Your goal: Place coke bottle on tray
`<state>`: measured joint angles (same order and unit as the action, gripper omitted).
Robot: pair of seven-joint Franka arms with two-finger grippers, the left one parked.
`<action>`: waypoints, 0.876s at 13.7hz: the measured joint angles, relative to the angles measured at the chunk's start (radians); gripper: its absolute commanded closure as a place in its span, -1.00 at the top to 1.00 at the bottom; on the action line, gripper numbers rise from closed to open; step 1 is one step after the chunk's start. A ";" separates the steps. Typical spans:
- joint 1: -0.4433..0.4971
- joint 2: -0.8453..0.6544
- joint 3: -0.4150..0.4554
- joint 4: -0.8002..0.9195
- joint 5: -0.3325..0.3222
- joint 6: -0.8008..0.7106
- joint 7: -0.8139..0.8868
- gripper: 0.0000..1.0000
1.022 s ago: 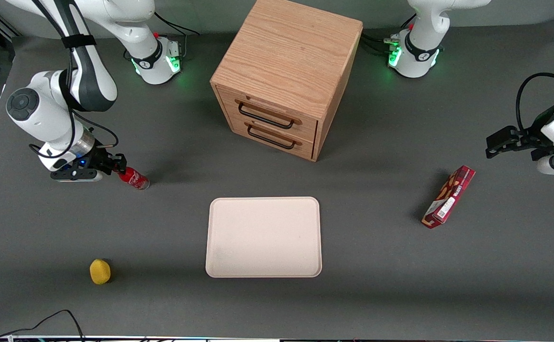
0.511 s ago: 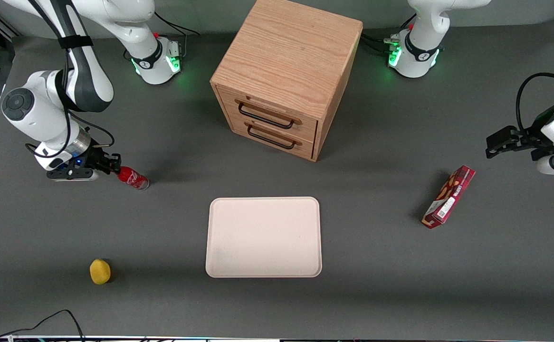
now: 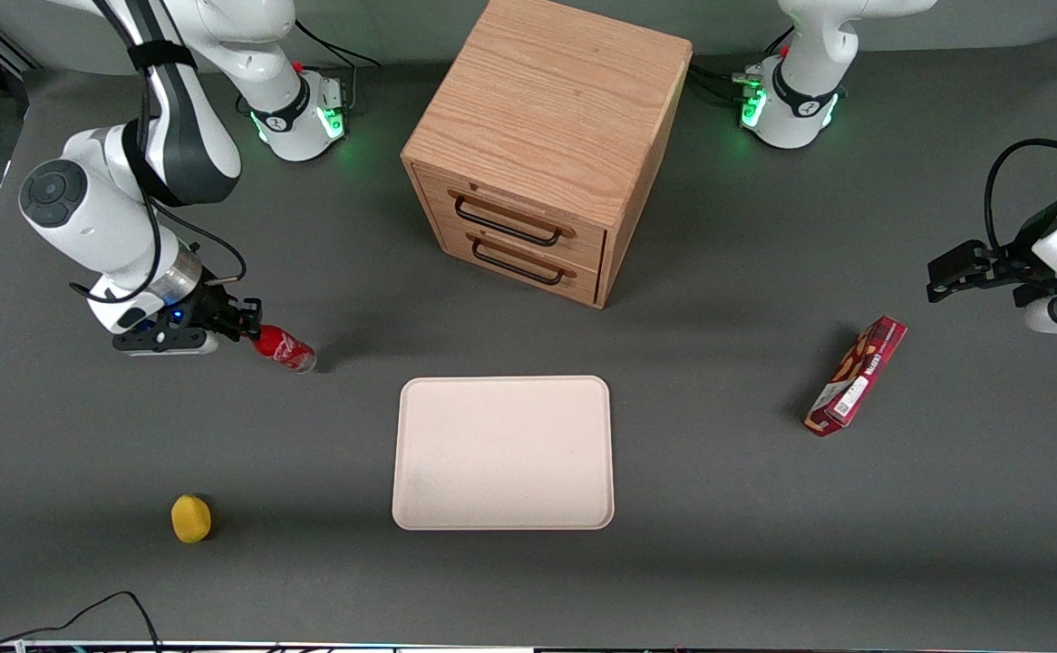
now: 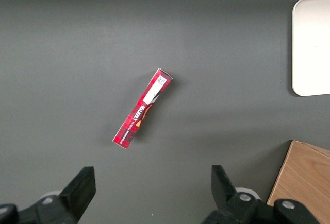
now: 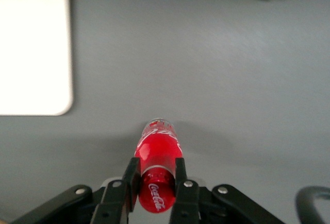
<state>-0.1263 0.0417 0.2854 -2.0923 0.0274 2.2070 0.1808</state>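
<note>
The coke bottle (image 3: 284, 349) is small and red with white script and a clear base. My right gripper (image 3: 245, 332) is shut on its capped neck and holds it tilted, base pointing toward the tray, with a shadow on the mat beneath it. In the right wrist view the bottle (image 5: 158, 152) sits between the two black fingers (image 5: 131, 176) of the gripper (image 5: 157, 176). The pale cream-pink tray (image 3: 503, 452) lies flat and bare mid-table, a little nearer the front camera than the bottle, and its corner shows in the wrist view (image 5: 31, 44).
A wooden drawer cabinet (image 3: 547, 145) stands farther from the camera than the tray. A yellow lemon (image 3: 191, 518) lies nearer the camera at the working arm's end. A long red snack box (image 3: 857, 375) lies toward the parked arm's end.
My gripper has moved with the bottle toward the tray and slightly nearer the front camera. The bottle stays in the grip. The tray, lemon and snack box have not moved.
</note>
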 measured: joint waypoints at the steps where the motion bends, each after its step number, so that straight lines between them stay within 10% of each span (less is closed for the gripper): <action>1: 0.010 0.049 0.020 0.109 0.000 -0.063 0.045 -1.00; 7: 0.232 0.524 0.012 0.756 -0.182 -0.263 0.294 -1.00; 12: 0.513 0.799 -0.186 1.101 -0.216 -0.325 0.372 -1.00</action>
<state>0.3870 0.8404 0.0995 -0.9911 -0.1888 1.8825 0.5531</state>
